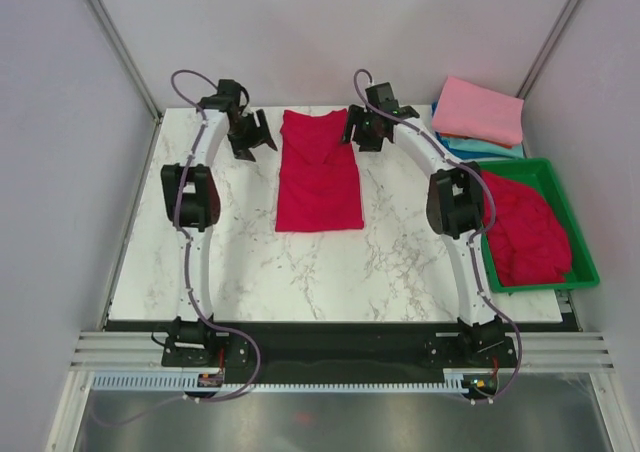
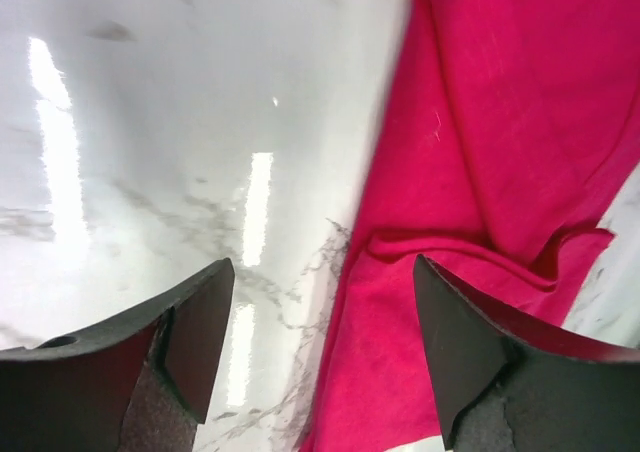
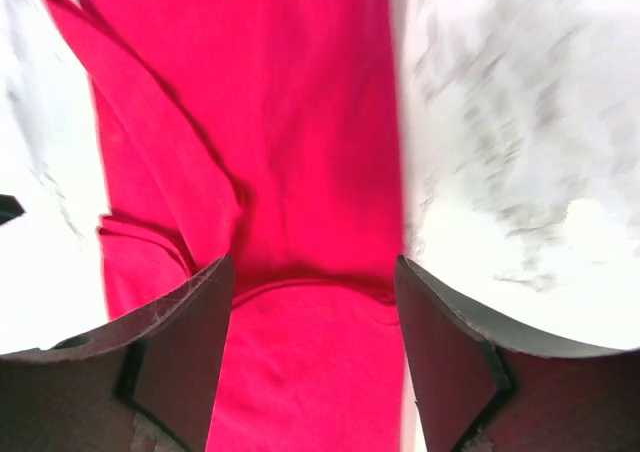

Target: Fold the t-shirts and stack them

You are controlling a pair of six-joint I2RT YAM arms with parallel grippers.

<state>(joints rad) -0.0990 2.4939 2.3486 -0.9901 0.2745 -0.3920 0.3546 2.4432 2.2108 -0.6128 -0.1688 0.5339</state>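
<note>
A crimson-red t-shirt (image 1: 318, 172) lies on the marble table, sides folded in to a long rectangle. My left gripper (image 1: 257, 138) hovers open at its far left corner; in the left wrist view (image 2: 325, 347) the shirt's left edge (image 2: 480, 172) runs between the fingers. My right gripper (image 1: 357, 132) hovers open at the far right corner; in the right wrist view (image 3: 315, 357) the red cloth (image 3: 290, 152) fills the gap. Folded pink (image 1: 478, 110), teal and blue (image 1: 490, 148) shirts are stacked at the back right. More red shirts (image 1: 525, 230) lie crumpled in the tray.
A green plastic tray (image 1: 565, 212) stands at the table's right edge, beside my right arm. The marble table (image 1: 330, 272) ends near the grey walls at left and back. A black strip runs along the near edge.
</note>
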